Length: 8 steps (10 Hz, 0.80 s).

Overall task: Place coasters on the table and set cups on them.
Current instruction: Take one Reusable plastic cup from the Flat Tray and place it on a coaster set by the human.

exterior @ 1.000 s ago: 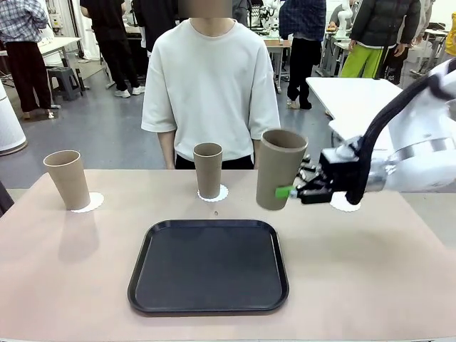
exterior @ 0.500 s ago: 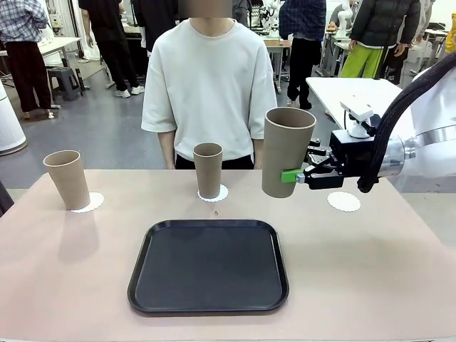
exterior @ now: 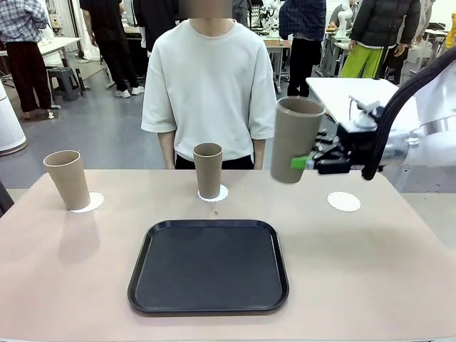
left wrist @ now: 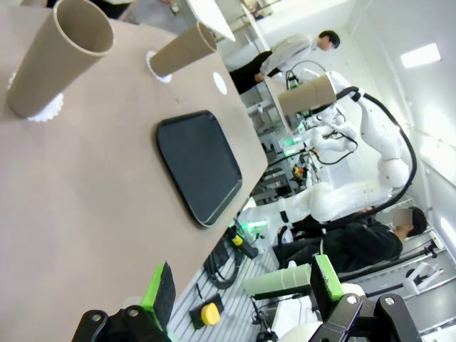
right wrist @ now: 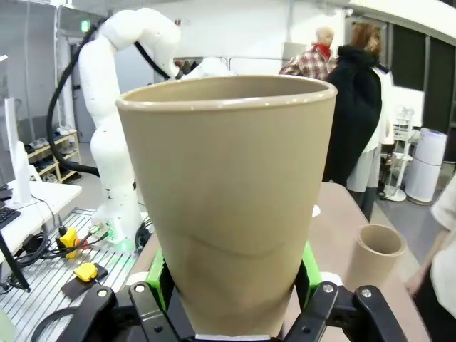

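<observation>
- The right gripper (exterior: 308,162) comes in from the right, clamped on a tan cup (exterior: 296,140) and holding it in the air, well above the table (exterior: 399,271).
- From the right wrist, that cup (right wrist: 226,199) sits upright between the green pads (right wrist: 308,265), which press on its lower sides.
- A bare white coaster (exterior: 343,201) lies on the table below and a little to the right of the raised cup (nothing stands on it).
- A second cup (exterior: 207,169) stands on a coaster (exterior: 222,193) at the far middle, in front of the person in a white shirt (exterior: 210,78).
- A third cup (exterior: 67,179) stands at the far left, its coaster (exterior: 92,203) showing beside its base.
- A black tray (exterior: 209,265) lies in the middle of the table, nearer the robot.
- The left gripper (left wrist: 242,288) has its fingers spread wide with nothing between them, off the table's near edge.
</observation>
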### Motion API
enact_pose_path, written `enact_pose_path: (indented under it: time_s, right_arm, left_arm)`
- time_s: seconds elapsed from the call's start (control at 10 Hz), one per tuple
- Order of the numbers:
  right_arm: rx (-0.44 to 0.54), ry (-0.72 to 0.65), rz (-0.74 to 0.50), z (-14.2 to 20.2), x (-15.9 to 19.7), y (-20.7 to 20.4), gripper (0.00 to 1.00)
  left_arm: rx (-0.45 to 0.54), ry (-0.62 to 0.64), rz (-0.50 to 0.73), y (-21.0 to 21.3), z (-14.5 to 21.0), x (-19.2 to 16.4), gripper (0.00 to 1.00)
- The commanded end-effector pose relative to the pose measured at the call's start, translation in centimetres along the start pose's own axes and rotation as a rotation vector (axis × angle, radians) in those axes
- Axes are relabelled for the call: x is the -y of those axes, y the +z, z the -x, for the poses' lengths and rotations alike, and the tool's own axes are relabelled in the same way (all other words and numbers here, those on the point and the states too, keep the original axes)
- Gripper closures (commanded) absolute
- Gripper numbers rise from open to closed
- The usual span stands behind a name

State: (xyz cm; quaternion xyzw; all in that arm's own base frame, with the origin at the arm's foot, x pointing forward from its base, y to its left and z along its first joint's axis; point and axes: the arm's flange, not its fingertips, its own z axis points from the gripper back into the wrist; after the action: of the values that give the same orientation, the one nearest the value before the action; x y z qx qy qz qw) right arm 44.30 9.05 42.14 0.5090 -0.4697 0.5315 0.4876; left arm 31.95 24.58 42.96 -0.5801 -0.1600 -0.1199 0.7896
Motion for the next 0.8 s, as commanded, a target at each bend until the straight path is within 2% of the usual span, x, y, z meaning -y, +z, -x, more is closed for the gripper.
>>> enact_pose_path:
  time_s: [0.0,0.2,0.4,0.7]
  right_arm:
    - [-0.005,-0.033,0.024,-0.6,5.3,6.2,0.19]
    - [-0.036,-0.065,0.105,-0.3,8.6,11.9,0.19]
    - [-0.085,-0.078,0.129,1.0,8.8,17.3,0.19]
    - [-0.048,-0.046,0.132,2.4,8.2,21.0,0.19]
  left_arm:
    - [0.007,-0.005,0.000,0.2,0.0,0.1,0.00]
    - [0.007,-0.005,0.000,0.2,0.0,0.1,0.00]
    - [0.007,-0.005,0.000,0.2,0.0,0.1,0.00]
    - [0.007,-0.005,0.000,0.2,0.0,0.1,0.00]
